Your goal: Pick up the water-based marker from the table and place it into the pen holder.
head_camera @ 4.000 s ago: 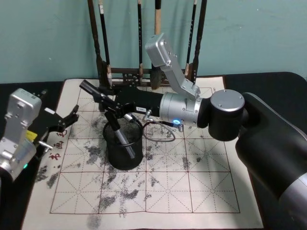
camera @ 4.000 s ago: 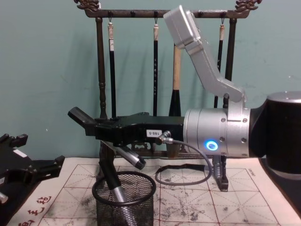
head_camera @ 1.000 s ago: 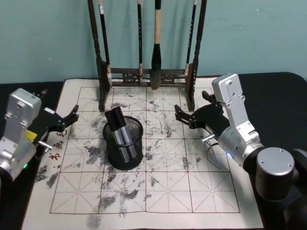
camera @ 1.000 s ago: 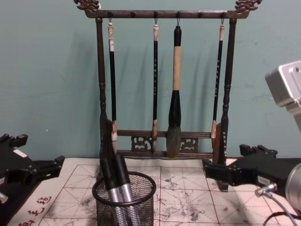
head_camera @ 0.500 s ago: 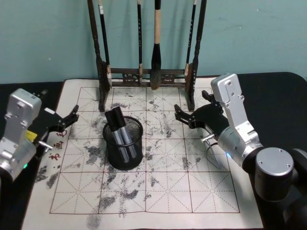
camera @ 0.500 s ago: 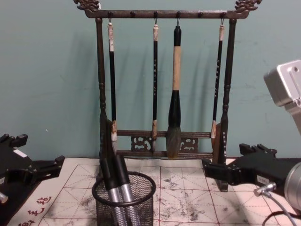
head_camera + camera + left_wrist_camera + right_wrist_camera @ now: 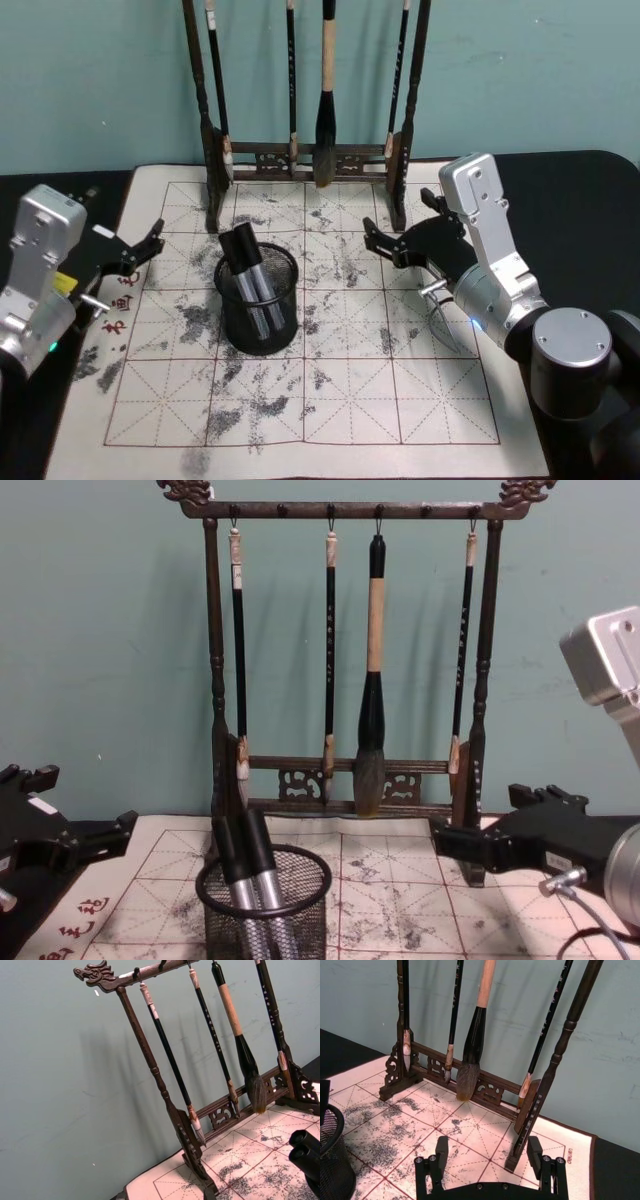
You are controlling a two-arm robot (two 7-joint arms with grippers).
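Two markers (image 7: 250, 270) stand in the mesh pen holder (image 7: 257, 332) left of the surface's (image 7: 350, 400) middle. Both grippers, left (image 7: 140, 248) and right (image 7: 385, 243), hover at the side edges, jaws spread, empty.

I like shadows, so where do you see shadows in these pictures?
In the chest view, the hanging brushes throw soft grey shadows on the green wall to their left. The left wrist view shows the same beside the wooden rack. In the head view, the right tool darkens the mat under it.
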